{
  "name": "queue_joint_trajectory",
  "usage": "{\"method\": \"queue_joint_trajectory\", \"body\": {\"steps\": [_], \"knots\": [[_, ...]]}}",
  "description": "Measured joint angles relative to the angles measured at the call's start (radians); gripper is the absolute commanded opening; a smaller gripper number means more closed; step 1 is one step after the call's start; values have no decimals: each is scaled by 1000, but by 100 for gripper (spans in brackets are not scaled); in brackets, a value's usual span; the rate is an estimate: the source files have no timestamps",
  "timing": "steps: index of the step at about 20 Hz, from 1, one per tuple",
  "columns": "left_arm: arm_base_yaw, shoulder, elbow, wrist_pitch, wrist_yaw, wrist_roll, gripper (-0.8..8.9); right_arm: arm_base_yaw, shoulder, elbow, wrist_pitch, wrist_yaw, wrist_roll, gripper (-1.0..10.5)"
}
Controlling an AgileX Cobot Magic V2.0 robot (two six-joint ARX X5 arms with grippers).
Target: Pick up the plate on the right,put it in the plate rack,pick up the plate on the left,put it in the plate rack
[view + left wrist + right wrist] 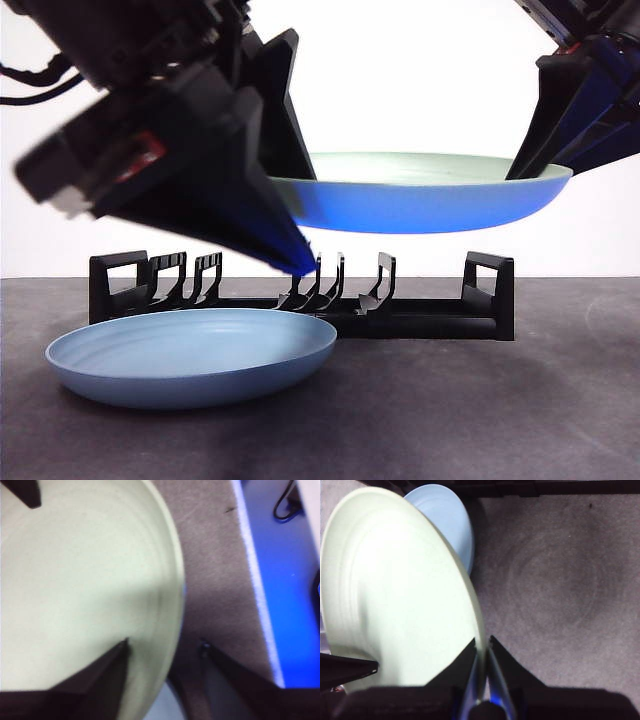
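**Green plate held aloft between both arms**

From the front, the pale green plate (420,195) hangs level above the plate rack (300,295). The blue plate (190,355) lies on the table (500,420) before the rack.

Left wrist view: the left gripper (165,645) stands about half open, its jaws straddling the green plate's rim.

Right wrist view: the right gripper (482,645) is pinched tight on the plate's edge, with the blue plate beyond.
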Motion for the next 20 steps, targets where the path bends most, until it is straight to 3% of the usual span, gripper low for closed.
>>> {"method": "queue_joint_trajectory", "body": {"steps": [10, 13, 17, 20], "knots": [[-9, 3, 3, 1, -29, 54, -8, -2, 3, 0, 5, 0, 2, -10], [-9, 3, 3, 1, -36, 58, -8, -3, 3, 0, 5, -2, 2, 43], [-9, 10, 3, 0, -42, 50, -8, -3, 1, 19, 11, -21, -1, 204], [-6, 13, 2, 10, -55, 18, -8, -3, -9, 51, 13, -25, -4, 227]]}}
